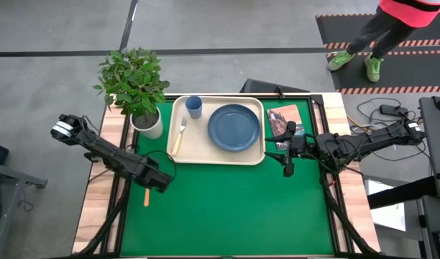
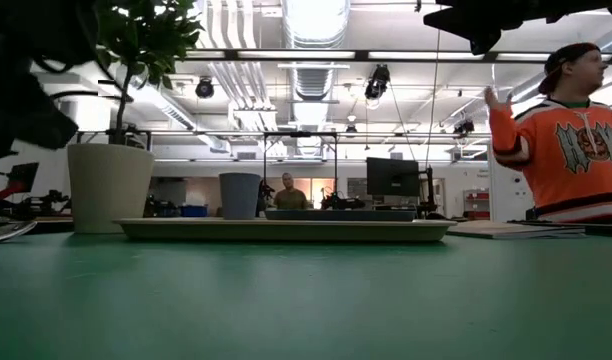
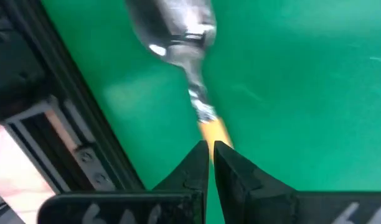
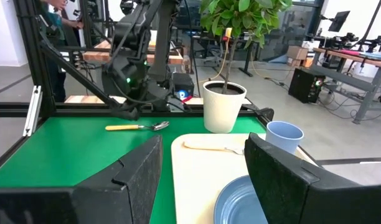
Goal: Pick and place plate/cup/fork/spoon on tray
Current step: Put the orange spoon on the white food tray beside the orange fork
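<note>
The cream tray (image 1: 184, 152) lies at the far middle of the green mat. On it are the slate-blue plate (image 1: 234, 127), the blue cup (image 1: 194, 106) and the pale-handled fork (image 1: 179, 135). The spoon (image 4: 137, 127) lies left of the tray, and its orange handle (image 1: 146, 196) shows below my left gripper (image 1: 159, 180), which is shut and empty. My right gripper (image 1: 287, 170) is open and empty just right of the tray's near right corner, and its fingers stand wide apart in the right wrist view (image 4: 203, 174). My left gripper holds nothing; its two fingertips are together above the spoon. The fingers slant down from the table's left. The silver bowl (image 3: 172, 28) sticks out beyond the fingers. The spoon lies about level on the mat.
A white plant pot (image 1: 148, 124) with a leafy plant stands just left of the tray's far left corner. A picture-covered booklet (image 1: 285, 119) lies right of the tray. A person (image 1: 392, 29) stands on the floor beyond the table's far right.
</note>
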